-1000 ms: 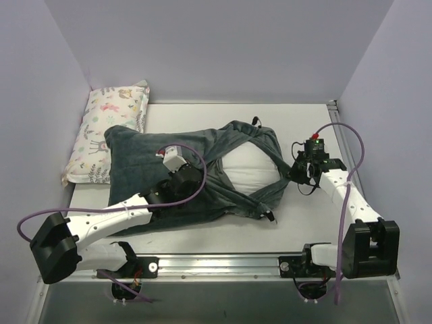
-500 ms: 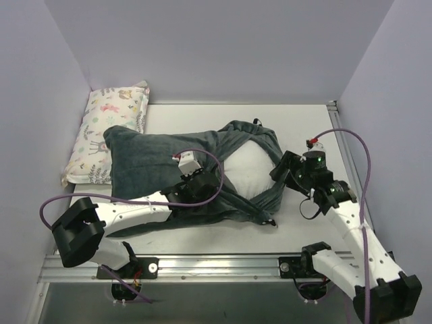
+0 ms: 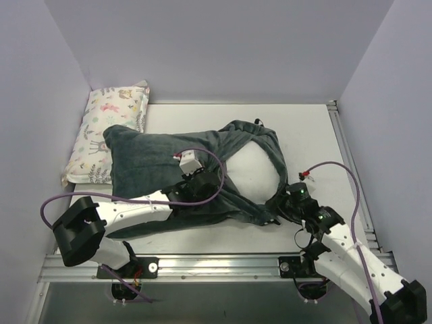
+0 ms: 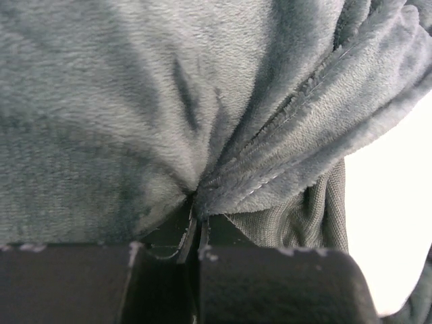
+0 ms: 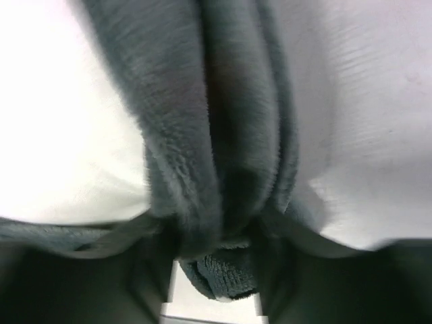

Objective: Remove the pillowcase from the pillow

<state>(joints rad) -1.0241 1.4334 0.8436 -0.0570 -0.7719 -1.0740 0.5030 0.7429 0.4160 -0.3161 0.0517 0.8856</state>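
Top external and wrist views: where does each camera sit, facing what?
Top external: above, behind the bases, looking down; both arms, dark grey-green plush pillowcase, plain white stuffed pillow.
Left wrist: on left arm, facing left end effector pinching pillowcase.
Right wrist: on right arm, facing right end effector closing on pillowcase.
All three share the pillowcase.

No word, number, brand or sign can be read in any view. The small pillow [image 3: 111,128] just left of the grey pillowcase [image 3: 148,162] bears only pastel printed figures, with no letters that can be made out.
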